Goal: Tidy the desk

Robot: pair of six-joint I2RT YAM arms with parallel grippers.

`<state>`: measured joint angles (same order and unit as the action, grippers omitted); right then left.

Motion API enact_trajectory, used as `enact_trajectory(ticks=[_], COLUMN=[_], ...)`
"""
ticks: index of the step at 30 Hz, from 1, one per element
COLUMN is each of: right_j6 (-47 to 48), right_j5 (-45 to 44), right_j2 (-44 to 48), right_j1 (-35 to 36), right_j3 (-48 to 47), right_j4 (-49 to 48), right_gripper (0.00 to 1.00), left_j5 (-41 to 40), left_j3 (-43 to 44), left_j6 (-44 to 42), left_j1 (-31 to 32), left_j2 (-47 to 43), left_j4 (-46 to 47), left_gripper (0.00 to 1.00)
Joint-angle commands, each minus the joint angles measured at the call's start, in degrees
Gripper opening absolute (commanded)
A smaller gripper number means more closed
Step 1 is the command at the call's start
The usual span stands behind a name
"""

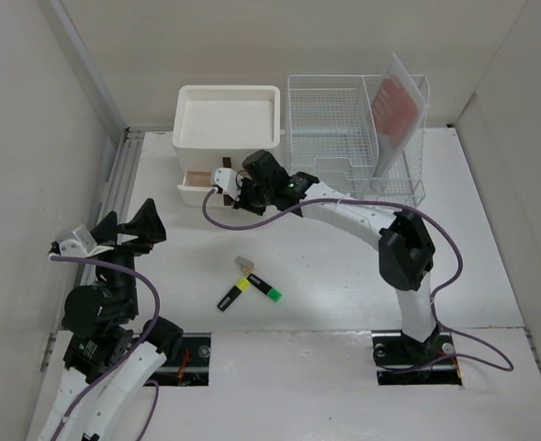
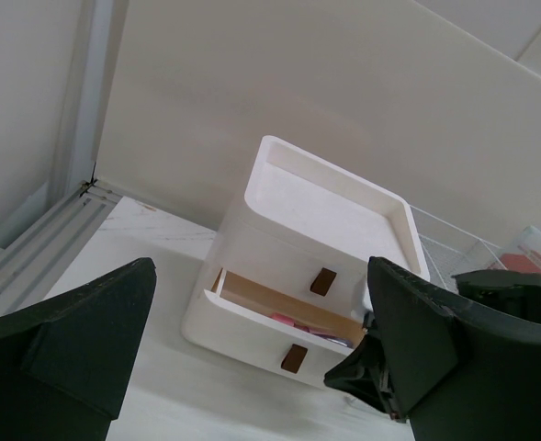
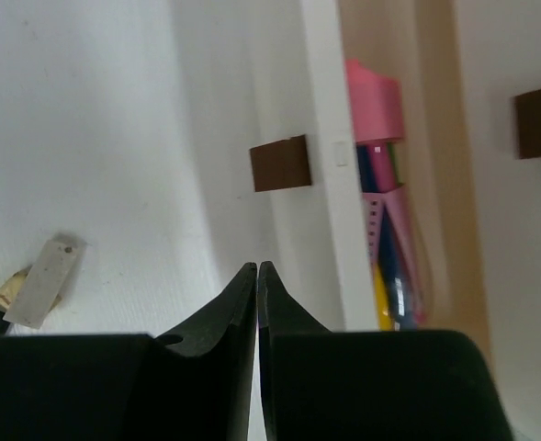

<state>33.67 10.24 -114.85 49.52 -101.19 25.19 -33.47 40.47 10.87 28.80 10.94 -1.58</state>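
The white desk carries a white drawer unit at the back, its lower drawer pulled out, with pink and coloured items inside. My right gripper is shut and empty, just in front of the open drawer's front, near its brown handle. My left gripper is open and empty at the left, raised and facing the drawer unit. Two highlighters and a small flat tag lie mid-desk; the tag also shows in the right wrist view.
A white wire-mesh rack holding a clear folder with a red sheet stands at the back right. Beige walls enclose the desk; a metal rail runs along the left edge. The right arm's purple cable loops above the desk.
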Motion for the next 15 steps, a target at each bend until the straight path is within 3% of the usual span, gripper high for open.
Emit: enact_trajectory(ticks=[1,7,15], right_j6=[0.6,0.6,-0.6], right_j5=[1.5,0.2,-8.2], right_j2=[-0.3,-1.5,-2.0], right_j1=[0.5,2.3,4.8], right_j3=[-2.3,-2.3,2.3], right_j4=[-1.3,-2.7,-12.9], right_gripper=[0.09,0.09,0.06], left_j5=[-0.4,-0.4,-0.4], left_j3=[-0.1,-0.1,-0.1], left_j6=[-0.6,-0.6,-0.6], left_j1=[0.2,0.2,0.2], left_j2=[0.0,0.0,0.0], left_j4=[1.9,1.9,1.9], left_gripper=[1.0,1.0,1.0])
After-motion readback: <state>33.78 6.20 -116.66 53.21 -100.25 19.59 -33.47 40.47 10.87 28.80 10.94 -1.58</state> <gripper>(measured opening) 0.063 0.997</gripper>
